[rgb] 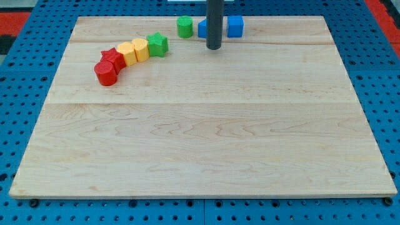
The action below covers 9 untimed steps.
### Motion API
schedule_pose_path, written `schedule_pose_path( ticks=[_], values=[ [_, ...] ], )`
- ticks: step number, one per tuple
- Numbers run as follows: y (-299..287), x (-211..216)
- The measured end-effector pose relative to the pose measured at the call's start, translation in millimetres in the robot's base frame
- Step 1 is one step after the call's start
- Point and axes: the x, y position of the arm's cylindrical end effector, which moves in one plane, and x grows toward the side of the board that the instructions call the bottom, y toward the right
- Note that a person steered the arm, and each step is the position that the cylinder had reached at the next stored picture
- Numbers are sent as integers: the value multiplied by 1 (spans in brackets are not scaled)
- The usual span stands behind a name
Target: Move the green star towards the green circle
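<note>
Here: green star (158, 44) near desk (200, 137) top, touching yellow block (141, 49) at row's right end | green circle (184, 27) up-right, apart | my tip (214, 47) right of both, touching nothing, before blue blocks (235, 26) | no jaws: bare rod.

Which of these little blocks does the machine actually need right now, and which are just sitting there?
Needed for the job:
green star
green circle
my tip, right of both, in front of the blue blocks

Just lying about:
two yellow blocks
two red blocks
two blue blocks
</note>
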Motion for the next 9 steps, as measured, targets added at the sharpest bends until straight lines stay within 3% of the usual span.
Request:
schedule_pose_path(
  ticks=[2,3,4,5,6,9],
  values=[
    [0,-26],
    [1,-13],
    [-25,43],
    [-80,47],
    [-124,33],
    [-127,18]
  ],
)
